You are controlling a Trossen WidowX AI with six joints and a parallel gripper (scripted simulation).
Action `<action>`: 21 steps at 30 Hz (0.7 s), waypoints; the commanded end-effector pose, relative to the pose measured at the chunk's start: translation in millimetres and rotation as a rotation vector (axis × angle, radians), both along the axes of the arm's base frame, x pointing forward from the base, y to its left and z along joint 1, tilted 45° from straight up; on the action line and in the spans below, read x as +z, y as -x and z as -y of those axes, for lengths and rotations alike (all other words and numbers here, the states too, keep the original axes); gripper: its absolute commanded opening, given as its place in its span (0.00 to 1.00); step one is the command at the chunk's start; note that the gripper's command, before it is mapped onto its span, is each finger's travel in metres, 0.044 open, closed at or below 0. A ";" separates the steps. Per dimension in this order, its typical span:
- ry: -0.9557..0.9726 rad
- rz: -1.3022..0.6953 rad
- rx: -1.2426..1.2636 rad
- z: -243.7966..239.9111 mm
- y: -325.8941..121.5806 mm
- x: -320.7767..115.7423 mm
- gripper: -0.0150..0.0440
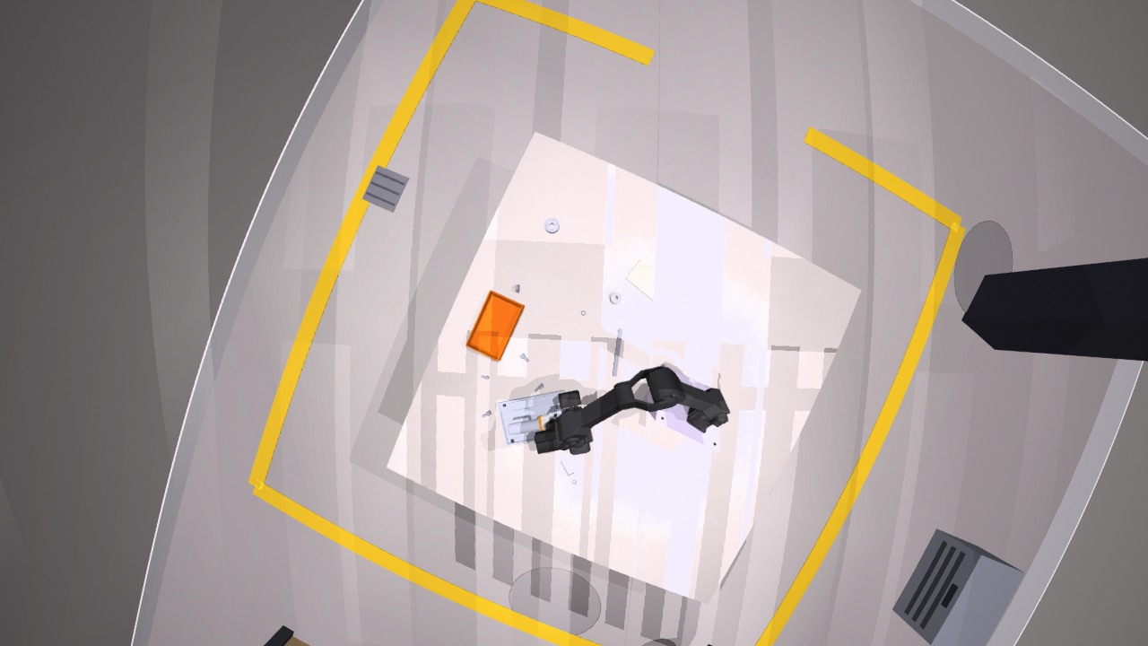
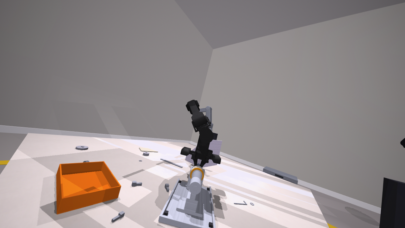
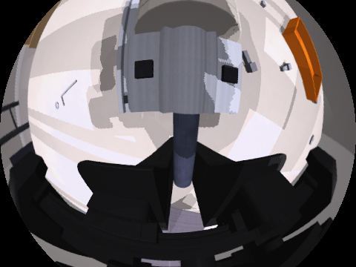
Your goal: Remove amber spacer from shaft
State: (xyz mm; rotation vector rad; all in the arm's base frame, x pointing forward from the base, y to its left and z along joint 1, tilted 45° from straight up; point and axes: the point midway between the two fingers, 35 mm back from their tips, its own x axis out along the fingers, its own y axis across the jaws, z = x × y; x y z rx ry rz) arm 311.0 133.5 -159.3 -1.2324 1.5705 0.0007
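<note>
My gripper (image 2: 199, 165) (image 3: 180, 141) is shut on the dark grey shaft, whose blue-grey rod (image 3: 185, 137) shows between the fingers in the wrist view. The rod runs from the fingers to a ribbed grey block (image 3: 182, 70) with black squares. Beyond it is a thick pale cylinder (image 1: 526, 427) (image 2: 195, 187) (image 3: 187, 16). An amber spacer (image 1: 541, 426) (image 2: 196, 168) shows as a ring around the assembly, close to my fingers in the exterior view; it is not visible in the wrist view. The assembly stands over a grey base plate (image 2: 170, 219). Other spacers and the shaft's far end cannot be made out.
An orange tray (image 1: 495, 325) (image 2: 84, 181) (image 3: 302, 59) stands beside the assembly. Several grey bolts lie around, some between tray and plate. An L-shaped key (image 2: 240, 203) (image 3: 68, 89) lies on the other side. A thin bar (image 1: 617, 353) (image 2: 171, 162) lies farther back.
</note>
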 end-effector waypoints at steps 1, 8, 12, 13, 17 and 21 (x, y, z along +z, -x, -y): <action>0.001 0.000 -0.001 0.6 0.6 0.4 0.25; 0.001 0.000 -0.001 1.1 1.3 0.8 0.25; 0.001 0.000 -0.001 1.4 1.7 1.0 0.25; 0.001 0.000 -0.001 1.5 1.8 1.0 0.25; 0.001 0.000 -0.001 1.8 2.1 1.2 0.25; 0.001 0.000 -0.001 2.1 2.5 1.5 0.25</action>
